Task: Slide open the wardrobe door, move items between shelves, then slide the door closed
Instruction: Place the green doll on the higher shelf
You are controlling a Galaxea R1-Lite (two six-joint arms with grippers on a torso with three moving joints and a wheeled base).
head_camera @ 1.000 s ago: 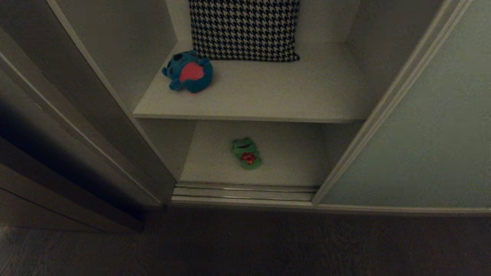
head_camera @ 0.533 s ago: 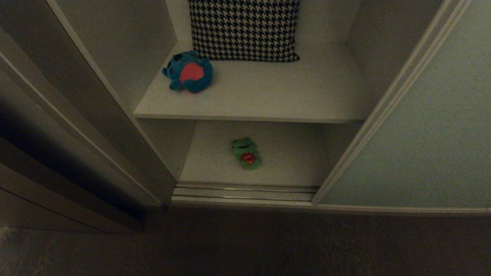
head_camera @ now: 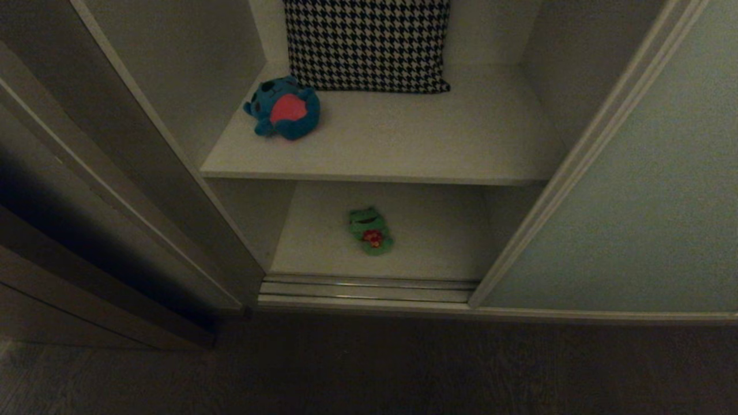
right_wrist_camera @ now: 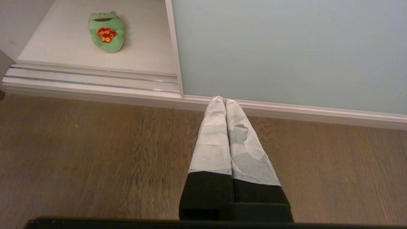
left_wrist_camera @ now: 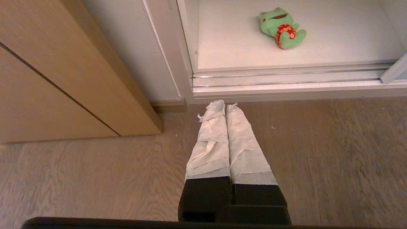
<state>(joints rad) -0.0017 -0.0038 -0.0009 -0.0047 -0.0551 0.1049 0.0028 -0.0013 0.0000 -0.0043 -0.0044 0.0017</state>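
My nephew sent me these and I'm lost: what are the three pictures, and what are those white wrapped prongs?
It is a two-armed robot facing an open wardrobe. The dim picture comes from its head: a blue plush toy and houndstooth cushion on the upper shelf, a green frog on the lower shelf, the sliding door pushed right. The other two come from wrist cameras. The prongs are the left hand and right hand, both shut, empty, over the floor.
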